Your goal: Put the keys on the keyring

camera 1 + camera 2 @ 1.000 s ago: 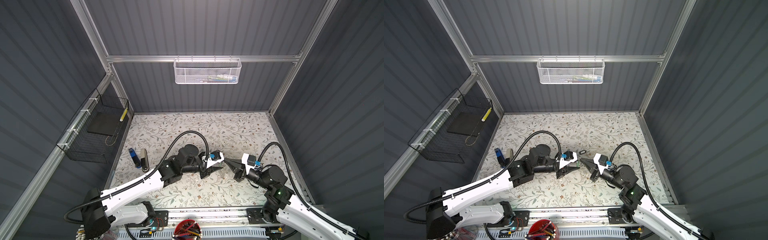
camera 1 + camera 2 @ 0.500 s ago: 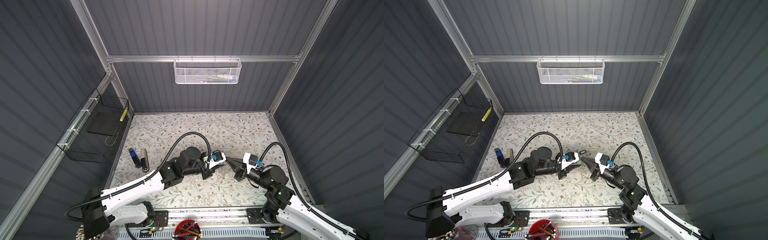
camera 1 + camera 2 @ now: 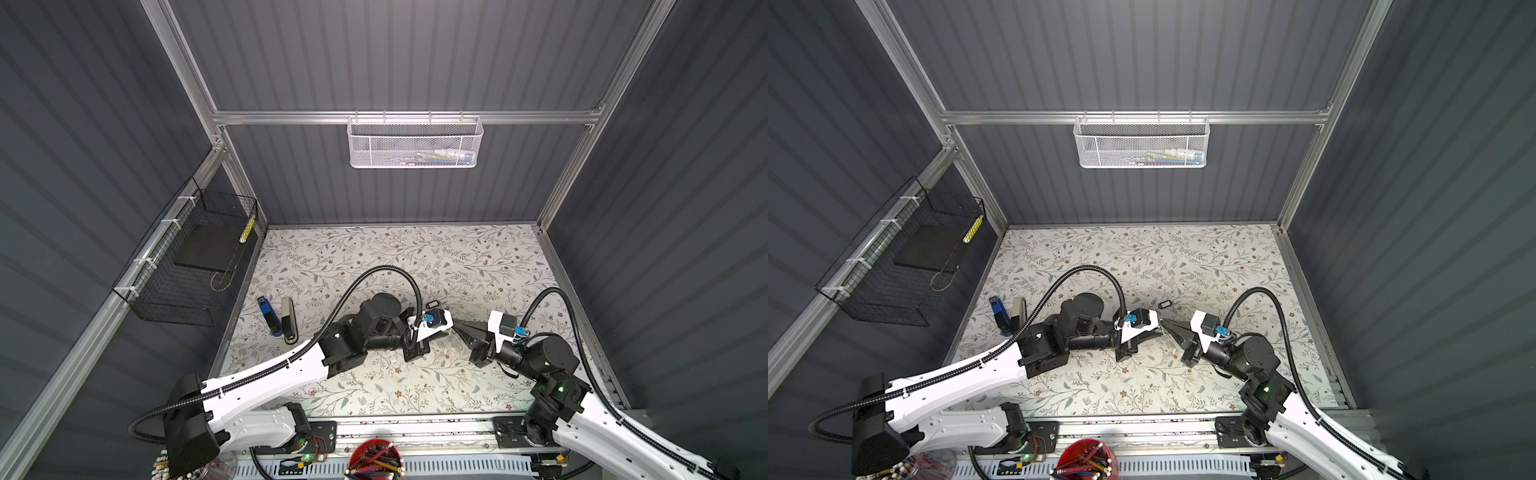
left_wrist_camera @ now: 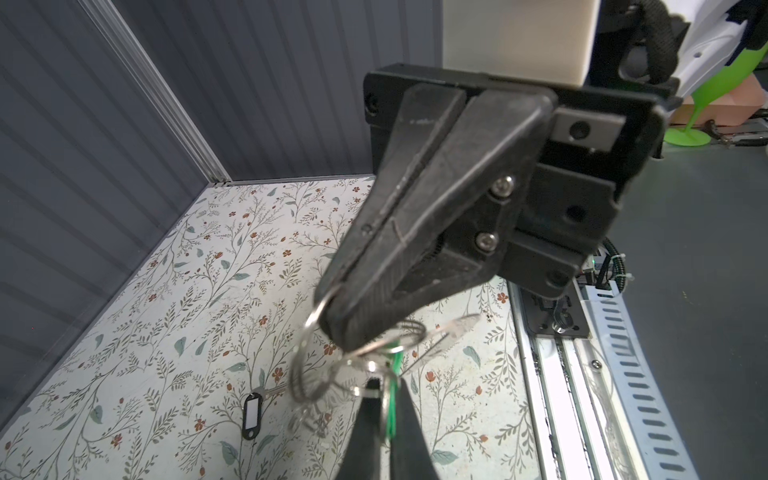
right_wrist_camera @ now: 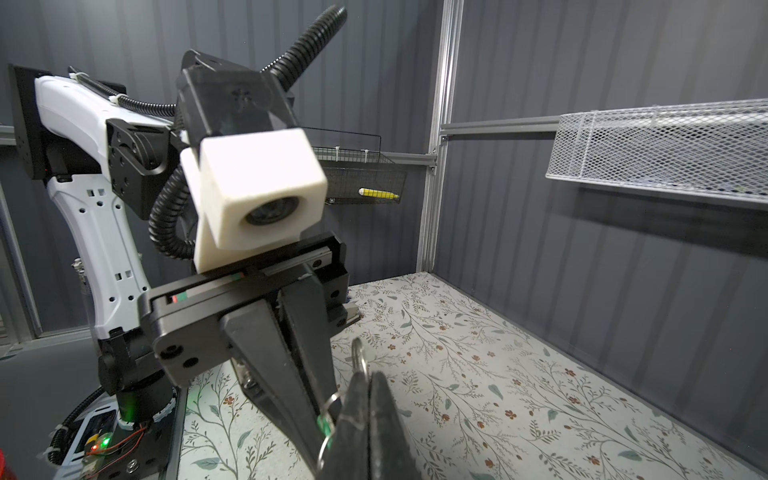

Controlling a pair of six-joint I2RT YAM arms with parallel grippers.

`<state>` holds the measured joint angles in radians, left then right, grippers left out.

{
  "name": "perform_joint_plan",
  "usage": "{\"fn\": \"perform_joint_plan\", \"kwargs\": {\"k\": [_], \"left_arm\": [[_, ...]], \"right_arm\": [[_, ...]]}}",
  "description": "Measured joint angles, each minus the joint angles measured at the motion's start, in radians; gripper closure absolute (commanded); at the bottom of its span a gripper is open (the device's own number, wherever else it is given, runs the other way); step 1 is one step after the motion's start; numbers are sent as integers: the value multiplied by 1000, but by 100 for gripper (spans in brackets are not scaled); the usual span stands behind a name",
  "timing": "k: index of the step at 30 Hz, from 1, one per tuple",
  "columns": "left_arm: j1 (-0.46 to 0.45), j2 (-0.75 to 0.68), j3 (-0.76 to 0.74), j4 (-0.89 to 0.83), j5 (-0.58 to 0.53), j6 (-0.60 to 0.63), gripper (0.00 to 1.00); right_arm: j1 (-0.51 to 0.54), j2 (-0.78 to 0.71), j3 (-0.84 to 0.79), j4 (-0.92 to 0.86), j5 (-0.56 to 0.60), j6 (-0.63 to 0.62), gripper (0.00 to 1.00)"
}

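Note:
In both top views my two grippers meet tip to tip above the middle of the floral mat. The right gripper point(image 5: 368, 376) is shut on the grey metal keyring point(image 4: 305, 368), which hangs blurred below its tips point(image 4: 334, 318). My left gripper point(image 4: 387, 384) is shut on the green-tagged key's tag point(image 4: 392, 409). That key's blade point(image 4: 455, 326) sticks out beside the keyring, and its thin wire ring point(image 5: 332, 403) touches the right fingers. The black-framed key point(image 4: 251, 415) lies flat on the mat point(image 3: 432, 304) point(image 3: 1165, 304), just behind the grippers.
A blue item point(image 3: 268, 316) and a beige-and-black item point(image 3: 288, 320) lie at the mat's left edge. A black wire basket point(image 3: 195, 257) hangs on the left wall and a white mesh basket point(image 3: 413, 141) on the back rail. A red pencil cup point(image 3: 374, 459) stands in front.
The left gripper has barely moved, but its jaws have closed on the green tag. The right gripper has stayed shut and shifted slightly.

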<state>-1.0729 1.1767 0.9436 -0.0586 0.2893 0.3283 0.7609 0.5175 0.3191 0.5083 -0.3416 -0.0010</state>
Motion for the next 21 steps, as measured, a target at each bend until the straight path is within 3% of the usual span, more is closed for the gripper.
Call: {"fn": "perform_joint_plan", "kwargs": {"k": [8, 21], "left_arm": [[0, 0, 82, -133, 52, 89, 100], [0, 6, 194, -337, 37, 218, 100]], "right_arm": [[-16, -47, -16, 12, -67, 1, 100], [-43, -53, -18, 11, -145, 24, 100]]}}
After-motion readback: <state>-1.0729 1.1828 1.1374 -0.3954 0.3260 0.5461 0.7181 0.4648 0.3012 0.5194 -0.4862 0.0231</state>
